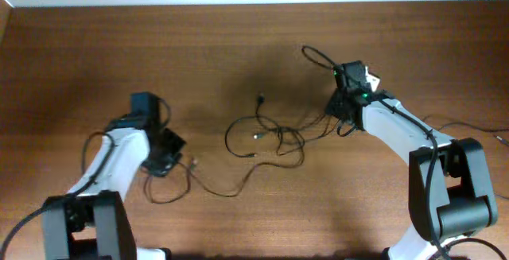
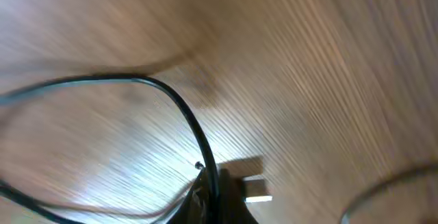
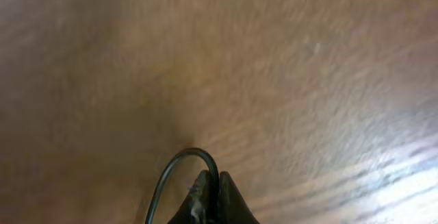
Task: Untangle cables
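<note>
Work surface: brown wood-grain table point(image 1: 238, 37); 2 arms reach in from the near edge, 1 on each side.
Cables: thin black cables point(image 1: 266, 137) lie in a loose tangle of overlapping loops at the table centre, between the 2 grippers.
Left run: 1 strand leaves the tangle and trails down and left across the table toward the left gripper point(image 1: 176, 163), with a small loop lying just below that gripper.
Right run: 1 strand leads from the tangle to the right gripper point(image 1: 342, 77); a curved length arcs out up and left of that gripper.
Left gripper state: closed. In the left wrist view, the fingertips are pinched together on a black strand point(image 2: 171, 97), which sweeps away from them in a wide curve over the wood.
Plug: a silver plug end point(image 2: 256, 191) sits just right of the left fingertips; contact with the table cannot be told.
Right gripper state: closed. In the right wrist view, the fingertips clamp a thin black strand point(image 3: 168, 176), which rises from them in a small arch.
Image quality: both wrist views are blurred.
</note>
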Motion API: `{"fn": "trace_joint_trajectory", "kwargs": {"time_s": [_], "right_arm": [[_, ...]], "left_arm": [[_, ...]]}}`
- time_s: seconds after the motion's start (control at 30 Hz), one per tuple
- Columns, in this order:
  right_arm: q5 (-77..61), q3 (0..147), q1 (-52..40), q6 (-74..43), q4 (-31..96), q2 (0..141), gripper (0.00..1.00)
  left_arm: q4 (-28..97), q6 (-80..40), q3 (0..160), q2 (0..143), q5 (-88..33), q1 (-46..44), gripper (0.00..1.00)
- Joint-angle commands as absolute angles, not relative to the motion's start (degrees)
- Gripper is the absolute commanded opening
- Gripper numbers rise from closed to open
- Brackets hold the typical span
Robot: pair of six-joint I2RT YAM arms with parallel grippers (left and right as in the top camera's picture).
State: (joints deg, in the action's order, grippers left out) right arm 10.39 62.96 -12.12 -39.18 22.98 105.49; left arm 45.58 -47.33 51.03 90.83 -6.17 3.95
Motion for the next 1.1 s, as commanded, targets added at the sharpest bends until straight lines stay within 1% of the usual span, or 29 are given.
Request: {"fn": "trace_joint_trajectory", "kwargs": {"time_s": [0.0,0.03,0.1,0.2,0.23,0.3,0.37,0.43,0.47,0.53,0.6,0.63,0.7,0.8,0.83,0.87,0.9,0.93,0.97,1.07], "right_arm": [[7.84,68.16,-5.50,-33.39,22.37,105.60,0.04],[4.08,72.31,-2.39,-27.90,24.38,105.58,0.04],[3.62,82.28,3.07,-22.39,31.83,105.58,0.04],[3.62,93.38,10.17,-18.63,37.60,105.58,0.04],[3.62,96.47,12.93,-18.61,38.79,105.58,0.04],[3.62,98.74,16.12,-18.61,39.18,105.58,0.04],[3.64,99.44,20.18,-18.61,38.85,105.58,0.04],[3.62,99.44,22.70,-18.61,38.81,105.58,0.04],[3.62,99.44,23.42,-18.61,38.81,105.60,0.04],[2.76,99.44,23.40,-18.63,38.63,105.60,0.04],[-0.14,99.44,22.50,-18.61,37.93,105.60,0.04],[-0.12,99.44,21.87,-18.59,36.99,105.60,0.04],[0.67,99.46,21.82,-18.26,34.81,105.60,0.04],[0.93,99.44,21.76,-12.29,30.41,105.60,0.04],[5.32,99.44,21.76,-9.58,27.92,105.60,0.04],[14.48,99.44,21.76,-4.62,23.97,105.60,0.04],[19.84,99.44,21.76,1.04,20.80,105.67,0.04],[24.21,99.44,22.24,3.22,16.36,106.80,0.04],[24.25,99.44,22.63,3.25,13.98,109.82,0.04],[23.94,99.44,22.13,4.32,13.08,120.88,0.04]], "left_arm": [[42.37,-46.98,50.39,91.07,-8.12,-5.80,0.00],[41.08,-47.07,50.39,91.07,-5.52,-8.73,0.00],[40.75,-50.76,50.02,91.07,4.97,-13.10,0.00],[40.75,-50.98,48.49,91.07,18.57,-12.93,0.00],[40.71,-51.13,47.90,91.07,22.00,-11.75,0.00],[40.73,-53.60,47.18,91.07,24.53,-9.10,0.00],[40.69,-56.36,45.32,91.07,25.63,-2.00,0.00],[40.73,-56.34,44.49,91.07,27.11,4.86,0.00],[40.71,-56.34,44.38,91.07,27.27,9.26,0.00],[40.51,-56.34,44.38,91.07,25.26,13.82,0.00],[39.42,-56.34,44.38,91.07,16.99,16.21,0.00],[38.50,-56.29,44.29,91.07,13.80,16.14,0.00],[38.11,-55.68,44.27,91.07,16.93,16.14,0.00],[37.91,-55.70,44.23,91.07,11.40,16.14,0.00],[37.56,-55.70,44.23,91.07,10.22,15.97,0.00],[37.50,-55.70,44.23,91.07,10.24,14.98,0.00],[37.47,-55.72,44.23,91.07,10.22,14.04,0.00],[37.04,-55.72,44.23,91.07,10.22,12.91,0.00],[34.63,-55.72,44.23,91.07,10.24,10.52,0.00],[30.85,-55.70,44.23,91.07,10.24,6.63,0.00]]}}
